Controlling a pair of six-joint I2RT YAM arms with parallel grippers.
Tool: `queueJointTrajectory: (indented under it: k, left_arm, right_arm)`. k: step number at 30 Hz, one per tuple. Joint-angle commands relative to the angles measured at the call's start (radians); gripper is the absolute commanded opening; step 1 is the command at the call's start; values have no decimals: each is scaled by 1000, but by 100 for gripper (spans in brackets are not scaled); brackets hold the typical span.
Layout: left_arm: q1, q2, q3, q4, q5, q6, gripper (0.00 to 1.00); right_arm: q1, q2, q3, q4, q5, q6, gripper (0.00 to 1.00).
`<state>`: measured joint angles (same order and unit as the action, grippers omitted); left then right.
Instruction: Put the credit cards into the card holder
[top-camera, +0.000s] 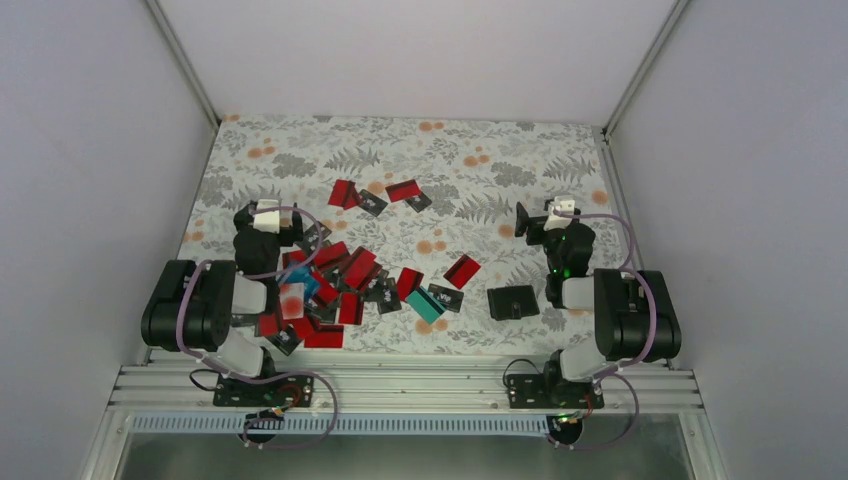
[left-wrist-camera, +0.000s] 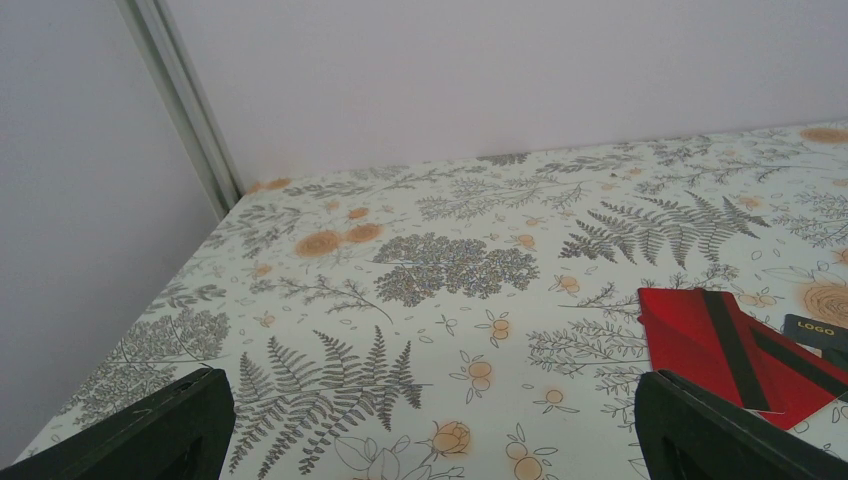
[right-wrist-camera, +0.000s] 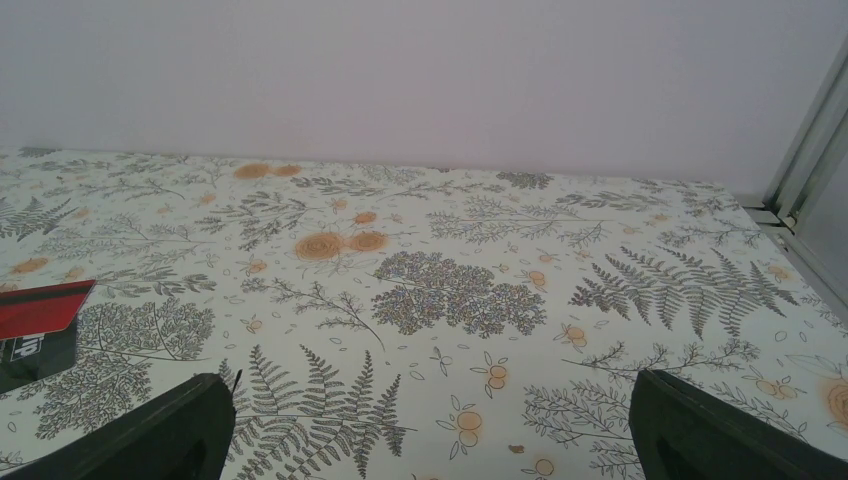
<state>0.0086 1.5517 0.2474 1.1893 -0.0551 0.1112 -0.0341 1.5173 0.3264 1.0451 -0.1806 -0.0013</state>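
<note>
Many red, black and teal credit cards (top-camera: 345, 275) lie scattered on the floral cloth left of centre, with a few more at the back (top-camera: 375, 196). The plain black card holder (top-camera: 513, 302) lies flat near the front, right of centre. My left gripper (top-camera: 268, 217) is open and empty at the left edge of the card pile; its wrist view shows a red card with a black stripe (left-wrist-camera: 725, 345) at the right. My right gripper (top-camera: 545, 215) is open and empty, behind and right of the holder. Its wrist view shows a red and black card (right-wrist-camera: 40, 325) at the left edge.
The floral tablecloth (top-camera: 470, 160) covers the table. White walls with metal corner posts (top-camera: 190, 70) enclose it on three sides. A metal rail (top-camera: 400, 385) with the arm bases runs along the near edge.
</note>
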Motion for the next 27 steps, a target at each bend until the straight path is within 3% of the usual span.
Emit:
queueJointTrajectory:
  k: [1, 12, 14, 22, 27]
  left_arm:
    - [2, 0, -1, 46, 16, -11, 100]
    - [2, -2, -5, 52, 16, -10, 100]
    - [1, -20, 11, 15, 3, -12, 100]
    - [-37, -300, 259, -658, -187, -169, 100]
    - [-42, -338, 530, -1100, -225, -325, 100]
  right_arm:
    - [-7, 3, -8, 56, 3, -6, 100]
    - [-7, 2, -9, 57, 3, -5, 100]
    - [-6, -13, 39, -38, 5, -7, 100]
    - [3, -140, 357, -517, 71, 48, 100]
    - [2, -211, 642, -839, 52, 80, 100]
